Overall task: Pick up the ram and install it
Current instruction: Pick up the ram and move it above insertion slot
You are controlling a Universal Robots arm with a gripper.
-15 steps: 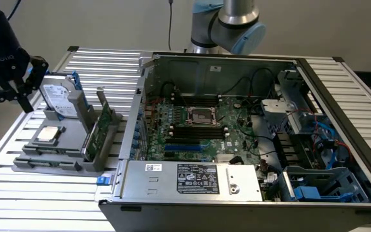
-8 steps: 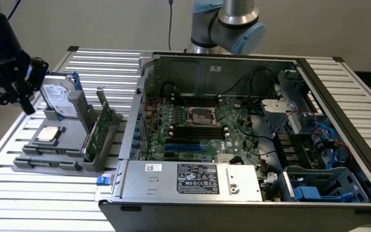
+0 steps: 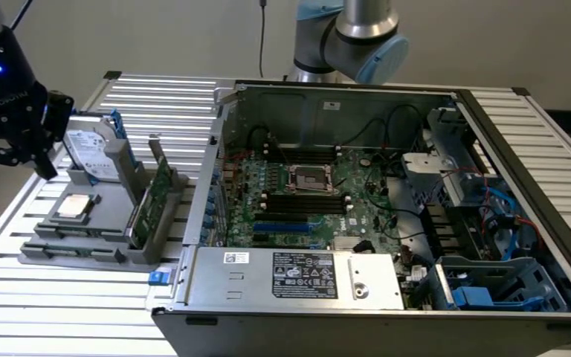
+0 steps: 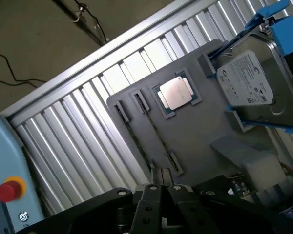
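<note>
Green along its thin top edge, the ram [image 4: 156,132] stands on edge in a slotted holder of the grey tray [image 4: 200,131], caught between small end clips. A second, matching slot lies just beside it, and whether that one also holds a stick I cannot tell. The tray sits on the slatted table [image 3: 27,297] at the exterior view's left, apart from the open computer case [image 3: 326,104] at the exterior view's right. On the tray the silver processor [image 4: 176,92] lies near one end of the ram, and the hard drive [image 4: 249,80] stands beyond it. The gripper [image 4: 161,189] hangs above the tray's left edge with its fingers pressed together and nothing between them, high over the table top. I judge the stick to be light and stiff but easily hurt, so its chips and contact edge should not be squeezed or scraped. The sound hold looks to be across the two flat faces near the middle of the top edge. With the fingers squarely astride the board, it would lift straight out of the clips without twisting. Bare board is smooth, so a firm, even pinch matters.
</note>
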